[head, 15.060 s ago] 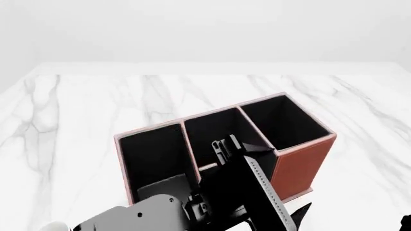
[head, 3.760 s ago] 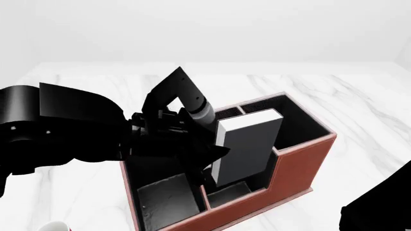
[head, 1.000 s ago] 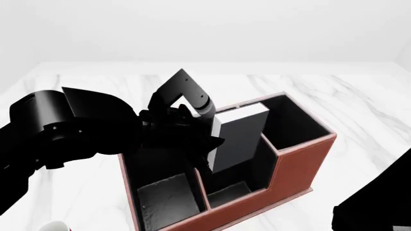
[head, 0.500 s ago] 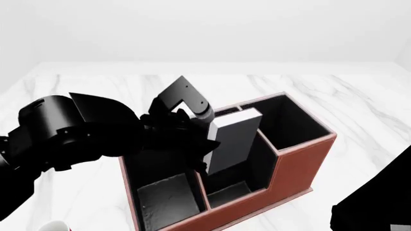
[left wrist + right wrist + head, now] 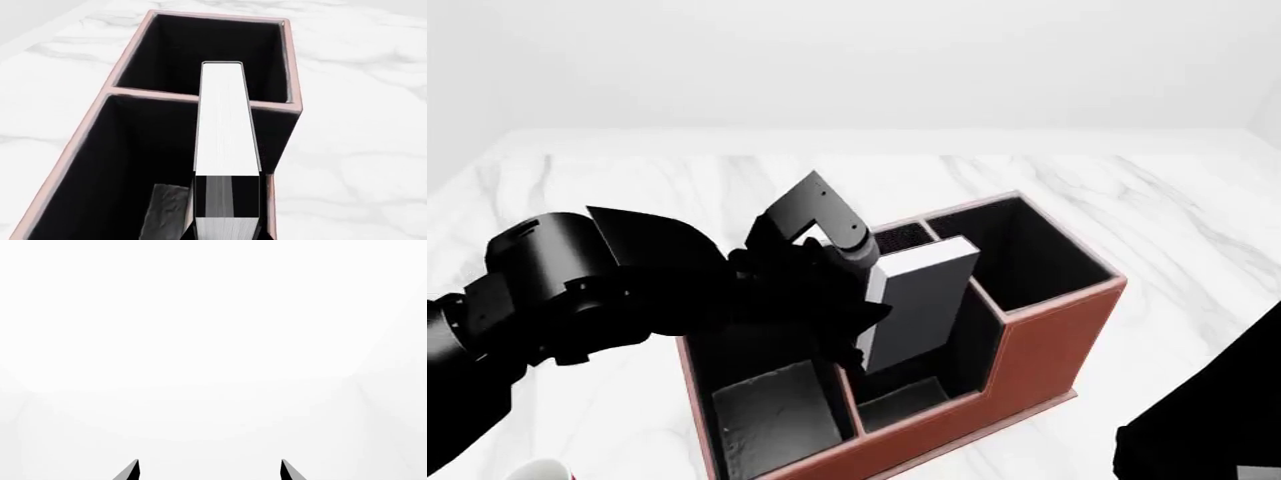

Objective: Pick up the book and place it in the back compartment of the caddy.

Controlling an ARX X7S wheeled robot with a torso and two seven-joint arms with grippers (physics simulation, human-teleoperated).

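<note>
The dark grey book stands tilted with its lower end down in the red-brown caddy. It is at the near part of the middle bay. My left gripper is shut on the book's left side. In the left wrist view the book's white page edge runs away from the gripper over the caddy rim. My right gripper is open, facing blank white with nothing between its fingertips.
The caddy's long left section and the small near pocket show grey floors. The tall end section is to the book's right. A mug's edge shows at the bottom left. My right arm fills the bottom right corner.
Over the last second the left gripper has lowered the book deeper into the middle bay; its top edge now sits closer to the caddy rim. The right arm has stayed put.
</note>
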